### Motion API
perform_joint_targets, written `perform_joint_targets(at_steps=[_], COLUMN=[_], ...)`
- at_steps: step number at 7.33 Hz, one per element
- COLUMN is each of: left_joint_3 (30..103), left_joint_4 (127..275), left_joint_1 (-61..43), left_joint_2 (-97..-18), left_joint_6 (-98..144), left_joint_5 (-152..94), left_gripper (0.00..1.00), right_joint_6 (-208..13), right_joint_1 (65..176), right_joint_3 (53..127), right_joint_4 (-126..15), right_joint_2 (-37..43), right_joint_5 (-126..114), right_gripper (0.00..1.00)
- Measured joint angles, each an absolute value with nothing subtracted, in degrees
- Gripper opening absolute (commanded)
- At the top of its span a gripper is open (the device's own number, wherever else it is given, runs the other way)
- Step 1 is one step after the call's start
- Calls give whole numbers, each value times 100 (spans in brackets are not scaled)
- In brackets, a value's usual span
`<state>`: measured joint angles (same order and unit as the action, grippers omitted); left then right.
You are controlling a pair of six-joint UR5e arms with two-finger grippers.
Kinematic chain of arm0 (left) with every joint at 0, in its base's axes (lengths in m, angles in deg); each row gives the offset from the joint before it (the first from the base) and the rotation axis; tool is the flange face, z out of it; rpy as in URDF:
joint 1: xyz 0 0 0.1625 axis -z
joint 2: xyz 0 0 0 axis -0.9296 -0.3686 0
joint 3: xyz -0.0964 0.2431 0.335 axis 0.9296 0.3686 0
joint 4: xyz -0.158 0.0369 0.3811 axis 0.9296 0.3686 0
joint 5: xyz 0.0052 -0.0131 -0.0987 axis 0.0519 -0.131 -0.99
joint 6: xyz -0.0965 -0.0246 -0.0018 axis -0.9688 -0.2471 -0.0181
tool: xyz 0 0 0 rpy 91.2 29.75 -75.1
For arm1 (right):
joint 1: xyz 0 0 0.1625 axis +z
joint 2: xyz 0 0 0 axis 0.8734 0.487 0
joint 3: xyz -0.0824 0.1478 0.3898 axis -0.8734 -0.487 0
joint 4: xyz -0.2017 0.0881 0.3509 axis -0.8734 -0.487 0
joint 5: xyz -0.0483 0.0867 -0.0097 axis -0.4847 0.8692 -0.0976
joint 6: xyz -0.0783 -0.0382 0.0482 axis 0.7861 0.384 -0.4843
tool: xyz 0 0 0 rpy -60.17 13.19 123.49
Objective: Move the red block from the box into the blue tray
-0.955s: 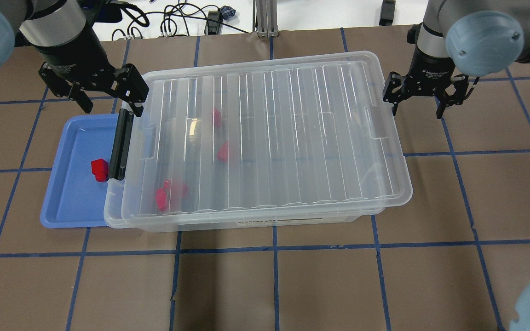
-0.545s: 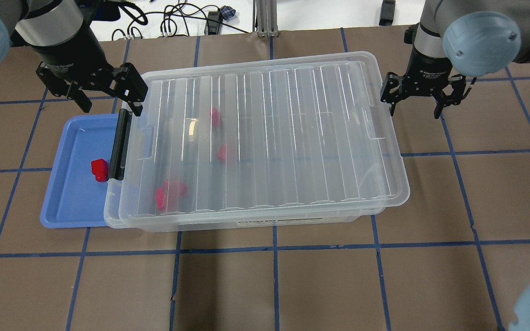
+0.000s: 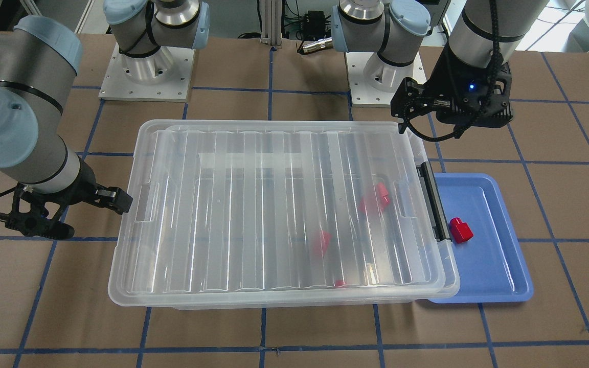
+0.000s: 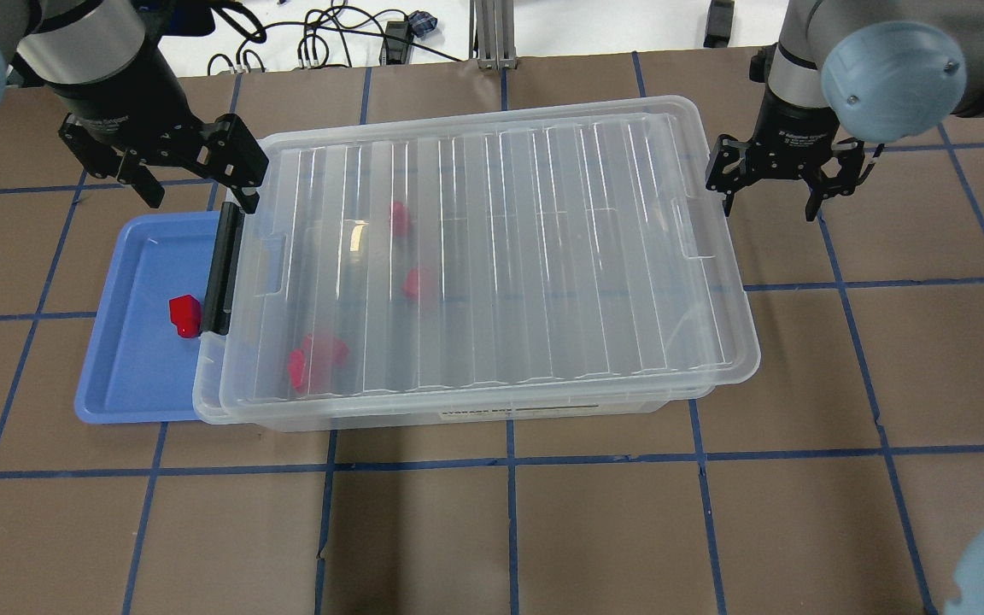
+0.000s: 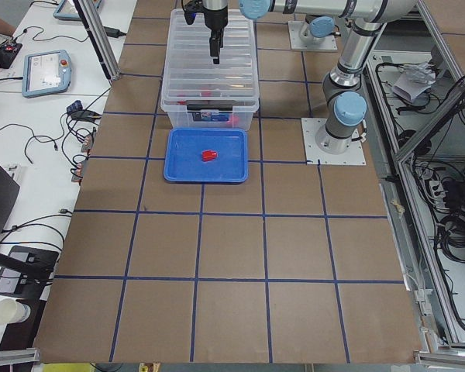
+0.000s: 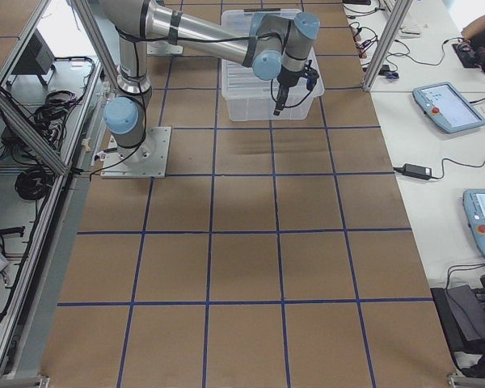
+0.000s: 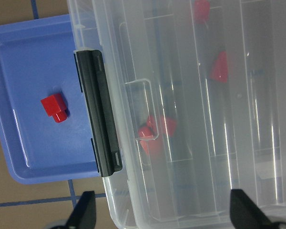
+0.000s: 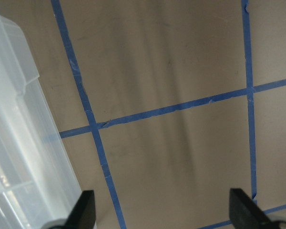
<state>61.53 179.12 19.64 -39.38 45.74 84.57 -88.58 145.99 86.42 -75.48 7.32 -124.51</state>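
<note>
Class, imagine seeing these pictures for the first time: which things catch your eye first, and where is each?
The large clear box, lid on, dominates the middle, several red blocks showing blurred through it. One bright red block lies alone in the blue tray beside the box's black latch. The left gripper and right gripper hang open at opposite ends of the box.

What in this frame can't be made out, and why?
- Red blocks in the box: overhead and front views, ribbed lid blurs them; count uncertain.
- Blue tray's box-side edge: overhead view, hidden under the box's rim.
- Label on the box's wall: overhead view, print too small to read.
</note>
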Motion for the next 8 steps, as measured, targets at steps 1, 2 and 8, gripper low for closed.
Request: perform_joint_targets(at_steps=[1,2,8], left_joint_3=[6144,6133,6083], left_joint_4=[17909,17906,17905], left_joint_1=[1962,1961,1961], left_joint_2=[-3932,-3926,-3883], left_joint_6=[4572,4566,4612], left_joint_5=[8453,8396,8140], left_gripper=[100,100,100], right_joint_6=[-8858,-8858,-8827], right_joint_1=[14600,14602,14576], right_joint_3=[8642,8642,8616], right_joint_4=[-7546,-7546,-7557], right_joint_2=[735,737,1543], right_joint_5=[-12449,-12438,-12463], right_gripper=[100,100,100])
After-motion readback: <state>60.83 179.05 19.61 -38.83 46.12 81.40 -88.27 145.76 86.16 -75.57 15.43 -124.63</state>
